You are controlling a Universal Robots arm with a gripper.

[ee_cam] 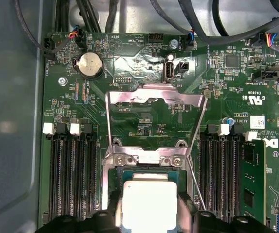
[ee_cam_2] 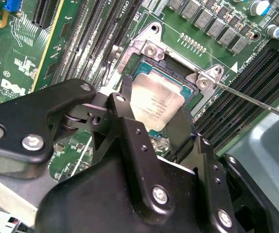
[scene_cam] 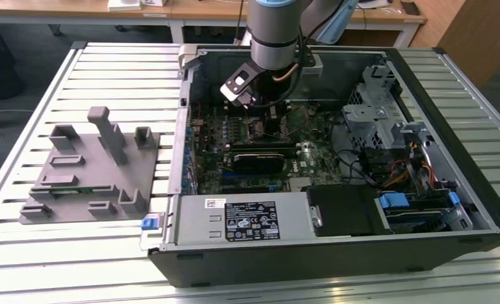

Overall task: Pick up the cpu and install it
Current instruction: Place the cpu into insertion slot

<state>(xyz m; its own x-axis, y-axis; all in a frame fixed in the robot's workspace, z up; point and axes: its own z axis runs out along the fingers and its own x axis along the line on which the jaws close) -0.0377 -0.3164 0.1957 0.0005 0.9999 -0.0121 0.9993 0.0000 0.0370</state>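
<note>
The robot arm (scene_cam: 274,38) is seen reaching down into an open computer case (scene_cam: 452,209), which lies on its side on a slatted metal counter (scene_cam: 115,69). A grey plastic fixture (scene_cam: 89,171) rests on the counter just beside the case, on the exterior view's left. A power supply (scene_cam: 245,218) with a labelled face is mounted along the case's near edge.

In both wrist views the claw (ee_cam_2: 154,114) (ee_cam: 149,213) is positioned directly over the processor socket on the green motherboard (ee_cam: 217,82). It is closed only to the width of the cpu (ee_cam_2: 155,103) (ee_cam: 147,201), which is gripped between the two black fingers (ee_cam_2: 124,104) (ee_cam: 114,211); one finger is pressed against each of two opposite edges. The pale silvery top of the cpu is turned upward, and a strip of its green base can be made out along one edge. The chip is held level within the outline of the socket (ee_cam_2: 147,65). Whether it is fully seated there or held just above the contacts cannot be told.

The socket's metal load plate (ee_cam: 154,97) is folded back and stands tilted up above the board beyond the socket. The thin wire retention lever (ee_cam_2: 256,103) (ee_cam: 196,182) is released and stands out to one side. Empty memory slots (ee_cam: 74,179) run along one side of the socket. On the other side, a green memory module (ee_cam: 251,177) is fitted next to further slots. A round coin cell battery (ee_cam: 90,64) is set into the board near the cables at its far edge.
</note>
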